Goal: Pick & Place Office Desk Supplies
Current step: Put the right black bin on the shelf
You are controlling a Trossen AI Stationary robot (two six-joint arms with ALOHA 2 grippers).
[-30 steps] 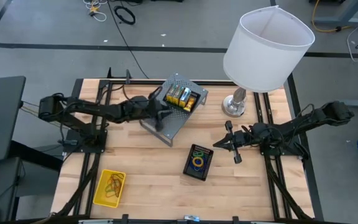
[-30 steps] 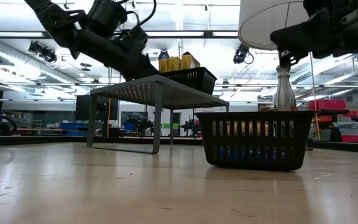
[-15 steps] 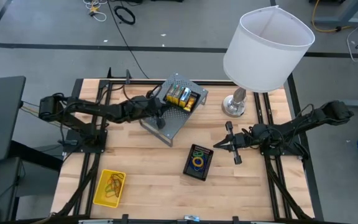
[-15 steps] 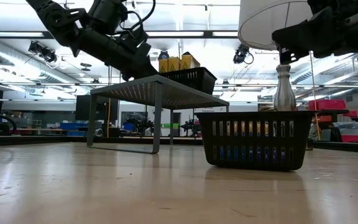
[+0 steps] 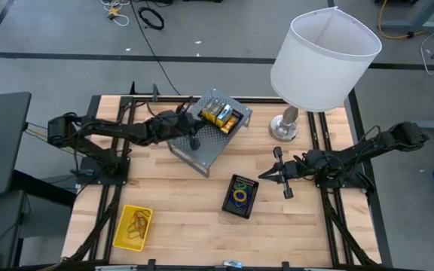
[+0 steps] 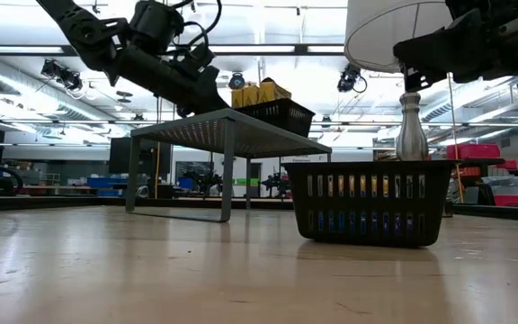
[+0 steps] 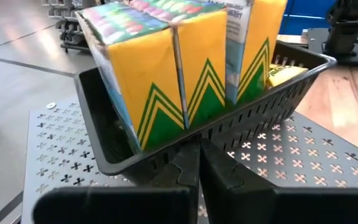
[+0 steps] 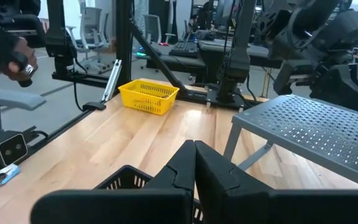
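Crayon boxes (image 7: 166, 68), yellow with green chevrons, fill the mesh tray (image 7: 278, 87); left pincer (image 7: 199, 163) closed.

The table (image 5: 187, 218) carries a grey perforated riser (image 5: 202, 150), lamp (image 5: 285, 126), black mesh tray (image 5: 239, 196) and yellow basket (image 5: 132, 228).

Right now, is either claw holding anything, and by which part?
Left claw is shut, holding nothing, its tips against the near side of the black mesh tray carrying crayon boxes. Right claw is shut, holding nothing.
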